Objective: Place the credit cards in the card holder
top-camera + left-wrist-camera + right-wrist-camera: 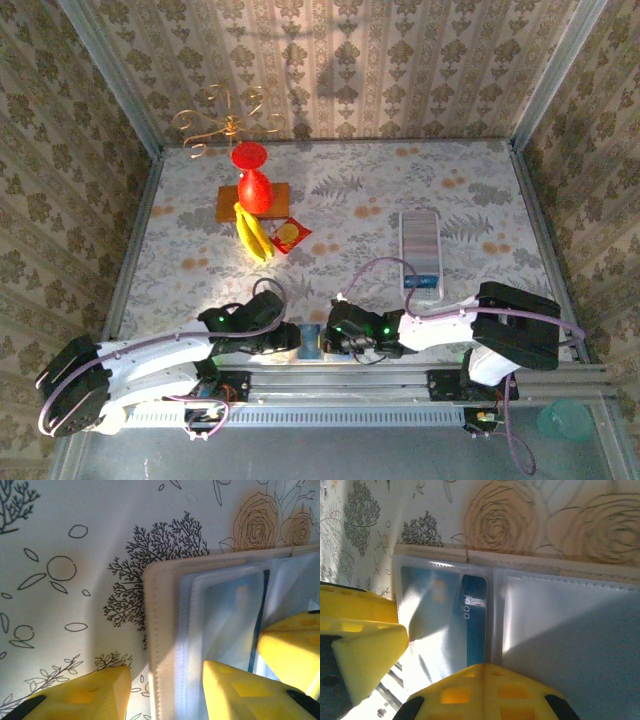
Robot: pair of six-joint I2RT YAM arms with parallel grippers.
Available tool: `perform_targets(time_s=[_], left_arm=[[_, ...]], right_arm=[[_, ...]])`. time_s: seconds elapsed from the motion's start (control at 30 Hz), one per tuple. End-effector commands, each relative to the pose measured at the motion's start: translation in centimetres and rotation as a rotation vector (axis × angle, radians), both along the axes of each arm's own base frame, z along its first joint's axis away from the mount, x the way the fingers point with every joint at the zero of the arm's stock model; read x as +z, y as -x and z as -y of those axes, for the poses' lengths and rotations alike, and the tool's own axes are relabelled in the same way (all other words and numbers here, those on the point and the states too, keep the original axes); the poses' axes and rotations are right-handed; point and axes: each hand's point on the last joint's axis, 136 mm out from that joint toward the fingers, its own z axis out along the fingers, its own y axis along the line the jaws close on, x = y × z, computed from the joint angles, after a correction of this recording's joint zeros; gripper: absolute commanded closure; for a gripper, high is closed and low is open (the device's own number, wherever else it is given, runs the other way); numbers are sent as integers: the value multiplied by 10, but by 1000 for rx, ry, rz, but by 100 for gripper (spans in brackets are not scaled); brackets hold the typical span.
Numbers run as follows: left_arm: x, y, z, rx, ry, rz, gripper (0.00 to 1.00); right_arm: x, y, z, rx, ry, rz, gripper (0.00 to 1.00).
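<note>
- The left gripper (166,674) is standing part-open. Its fingers are straddling the stitched edge of the card holder (165,595), with a gap showing beside the outer finger. Nothing is clamping the holder, so it is risking a slide across the table (75,540) as soon as the card is pushed.
- The right gripper (480,680) is sitting with its jaws closed, just below the blue card (472,615). I cannot tell whether it is pinching the card's edge. If it is only pressing, the tip is likely to be skidding over the clear sleeve (560,645) rather than driving the card in.
- The blue card is lying just ahead of the right gripper's tip. It appears to be partly inside the sleeve on the gripper's left, with its inner edge beside the fold. Pushed askew, it is liable to be jamming at the pocket mouth or buckling the thin plastic.
- In the top view both grippers are meeting tip to tip over the holder. With the yellow fingers crowding like this, a bump could be flipping the holder shut or nudging it toward the table's near edge.
- What looks like a second blue card (421,282) is lying on the ribbed tray (420,235), well beyond the right gripper. A long reach from this cramped pose is risking a snag on the holder.
</note>
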Motion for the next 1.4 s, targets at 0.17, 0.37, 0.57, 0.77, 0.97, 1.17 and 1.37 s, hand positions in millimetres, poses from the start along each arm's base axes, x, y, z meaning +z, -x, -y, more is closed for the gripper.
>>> perform_targets(time_s=[0.17,0.37,0.57,0.77,0.97,1.17,1.37], left_arm=[[-2,6,10,-2,71,-42,56],[8,4,10,16,127,-10,55],[24,-1,15,33,213,37,55],[34,-2,17,25,238,58,64],[24,0,3,40,159,44,82],[22,-2,-12,28,56,70,92],[25,-5,-12,25,42,87,93]], right_arm=[[6,3,-20,87,-11,12,100],[11,1,-26,80,-61,27,100],[8,3,-27,78,-79,15,100],[9,2,-25,74,-80,20,100],[26,-7,-19,45,-82,83,100],[34,-16,27,-28,160,122,91],[33,-11,75,-38,419,94,81]])
